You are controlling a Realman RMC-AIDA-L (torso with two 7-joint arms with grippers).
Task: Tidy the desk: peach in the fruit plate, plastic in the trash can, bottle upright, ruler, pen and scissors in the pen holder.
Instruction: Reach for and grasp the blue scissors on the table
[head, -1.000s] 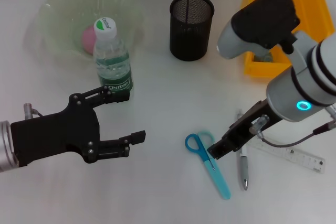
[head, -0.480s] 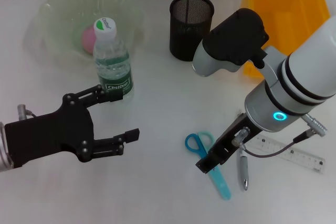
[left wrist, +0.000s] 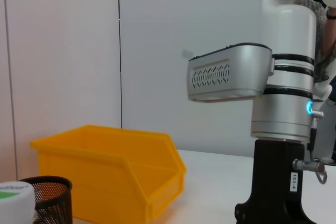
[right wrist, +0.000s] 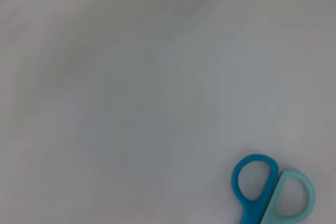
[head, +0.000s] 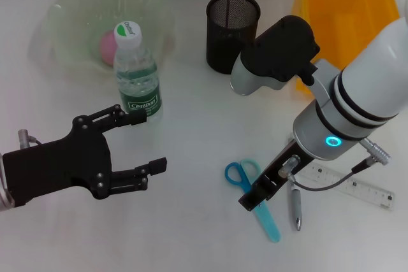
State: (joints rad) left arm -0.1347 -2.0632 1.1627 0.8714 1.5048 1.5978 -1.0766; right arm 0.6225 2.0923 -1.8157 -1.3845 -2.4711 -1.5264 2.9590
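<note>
1. My right jaws (head: 254, 197) hang low over the scissors (head: 252, 196) on the worktop (head: 191, 221), to pick them; I cannot tell their gap.
2. My left jaws (head: 144, 141) wait wide beside the upright bottle (head: 135, 72).

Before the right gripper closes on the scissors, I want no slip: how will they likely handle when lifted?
The scissors look stiff, so they should not flop. They lie flat on the table, so getting fingers under them may be awkward. The right gripper sits over the middle, near the handle loops, so they may tilt slightly.
</note>
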